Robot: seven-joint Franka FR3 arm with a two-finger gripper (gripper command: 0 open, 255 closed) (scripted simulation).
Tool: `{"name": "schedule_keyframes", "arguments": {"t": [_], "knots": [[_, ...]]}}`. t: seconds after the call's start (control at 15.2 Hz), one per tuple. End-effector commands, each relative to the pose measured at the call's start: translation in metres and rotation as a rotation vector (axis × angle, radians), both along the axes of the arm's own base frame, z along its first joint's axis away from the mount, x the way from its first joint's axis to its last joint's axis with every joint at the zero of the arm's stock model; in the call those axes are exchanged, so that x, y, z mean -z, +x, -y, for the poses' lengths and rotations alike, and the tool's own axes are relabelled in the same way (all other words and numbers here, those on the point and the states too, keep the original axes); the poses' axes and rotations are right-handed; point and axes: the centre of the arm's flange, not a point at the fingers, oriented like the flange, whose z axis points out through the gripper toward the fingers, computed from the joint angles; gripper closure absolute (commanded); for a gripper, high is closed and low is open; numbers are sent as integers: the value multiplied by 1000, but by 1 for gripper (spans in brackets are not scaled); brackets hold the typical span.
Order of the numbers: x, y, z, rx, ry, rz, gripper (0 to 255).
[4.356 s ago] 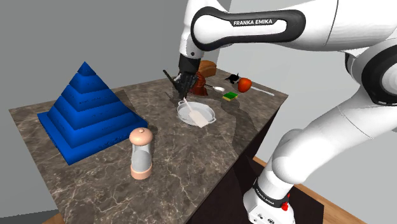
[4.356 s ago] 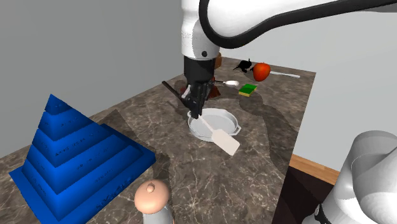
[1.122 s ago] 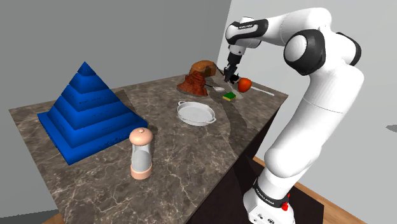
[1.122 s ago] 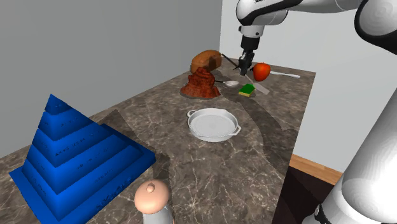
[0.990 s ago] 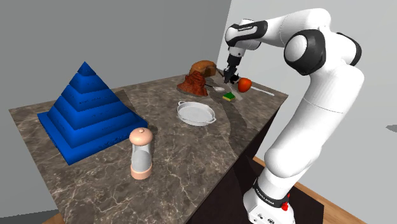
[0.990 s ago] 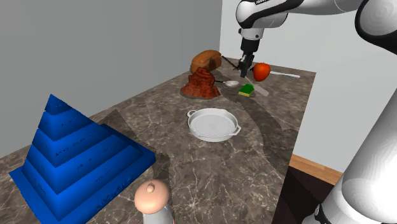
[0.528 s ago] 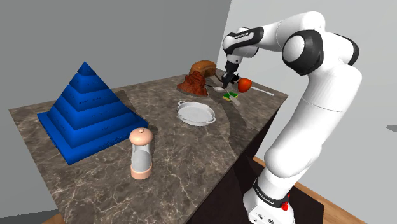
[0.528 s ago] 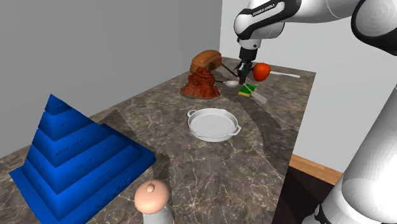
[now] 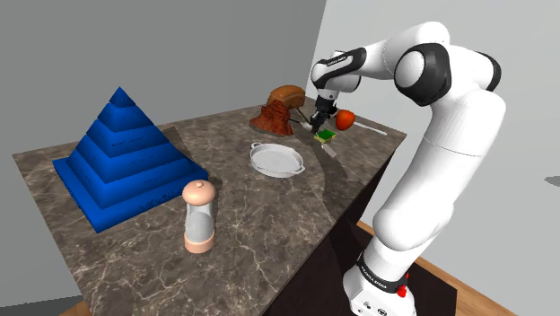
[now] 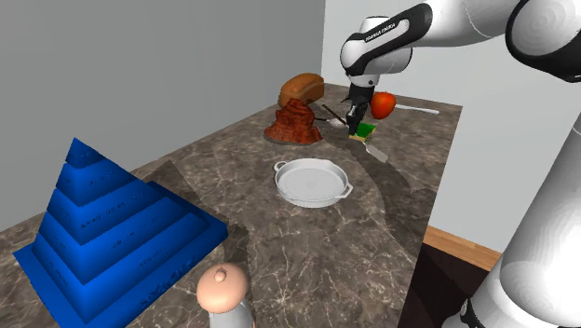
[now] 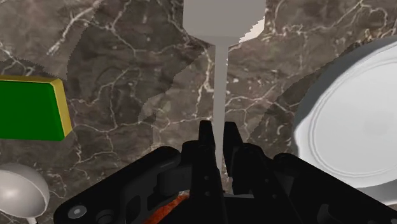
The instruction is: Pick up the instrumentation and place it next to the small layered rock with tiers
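Note:
A white spatula (image 11: 220,95) with a flat blade (image 10: 377,152) is clasped by its thin handle in my black gripper (image 11: 218,137), blade pointing down and hanging just above the dark marble table (image 9: 269,224). In the shoulder view the gripper (image 9: 319,121) hovers beside the green sponge (image 9: 325,136), between the reddish-brown tiered rock (image 9: 275,117) and the red apple (image 9: 345,118). From the second exterior view the rock (image 10: 294,124) lies a short way to the left of the gripper (image 10: 358,121).
A white round dish (image 9: 276,159) sits mid-table; its rim (image 11: 356,127) is beside the spatula. A brown loaf (image 9: 289,94) is behind the rock. A spoon bowl (image 11: 19,194), big blue stepped pyramid (image 9: 121,157) and pink hourglass-shaped shaker (image 9: 198,215) stand elsewhere.
The gripper carried the spatula from above the white dish to the far end of the table, then lowered it beside the green sponge near the rock.

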Motion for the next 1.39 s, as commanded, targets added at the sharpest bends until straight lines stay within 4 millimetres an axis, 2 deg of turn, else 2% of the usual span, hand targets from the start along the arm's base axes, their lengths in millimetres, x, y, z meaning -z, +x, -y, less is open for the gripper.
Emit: {"name": "schedule_keyframes", "arguments": {"t": [0.0, 0.99, 1.32], "knots": [[10, -1, 0, 0, 0, 1, 255], [89, -1, 0, 0, 0, 1, 255], [92, -1, 0, 0, 0, 1, 255]]}}
